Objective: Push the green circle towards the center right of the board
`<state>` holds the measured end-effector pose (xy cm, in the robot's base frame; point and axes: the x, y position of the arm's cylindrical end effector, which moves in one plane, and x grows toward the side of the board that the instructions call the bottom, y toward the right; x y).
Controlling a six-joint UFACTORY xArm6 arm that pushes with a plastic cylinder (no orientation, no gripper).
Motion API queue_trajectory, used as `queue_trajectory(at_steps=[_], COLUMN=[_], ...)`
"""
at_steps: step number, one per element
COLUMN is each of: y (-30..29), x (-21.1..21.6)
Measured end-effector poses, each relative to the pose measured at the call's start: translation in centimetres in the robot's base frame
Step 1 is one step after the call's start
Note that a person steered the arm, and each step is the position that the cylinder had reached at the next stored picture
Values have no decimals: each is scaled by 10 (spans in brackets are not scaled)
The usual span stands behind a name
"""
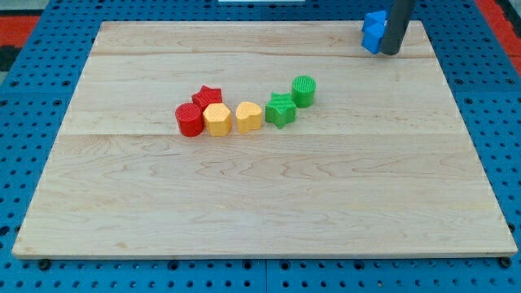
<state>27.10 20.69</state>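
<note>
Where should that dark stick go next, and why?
Probably down toward the view's left side of the green circle. My tip sits at the view's top right beside a blue block, far from the circle, which needs pushing rightward.

Six blocks point(244, 110) cluster mid-board point(260, 195); two blocks sit top right.

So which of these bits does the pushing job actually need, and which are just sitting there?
Needed:
green circle
my tip, at the view's top right, far from the green circle
board

Just lying about:
green star, touching the circle
two yellow blocks
red circle
red star
two blue blocks, beside my tip
</note>
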Motion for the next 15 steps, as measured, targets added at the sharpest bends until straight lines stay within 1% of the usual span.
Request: queue_trajectory(at_steps=[1, 2, 3, 5, 7, 8, 10, 11, 12, 13, 14, 15], y=[-6, -35, -79, -143, -234, -227, -120, -106, -140, -131, -78, -46], x=[8, 45, 64, 60, 60, 87, 105, 106, 88, 77, 97, 149])
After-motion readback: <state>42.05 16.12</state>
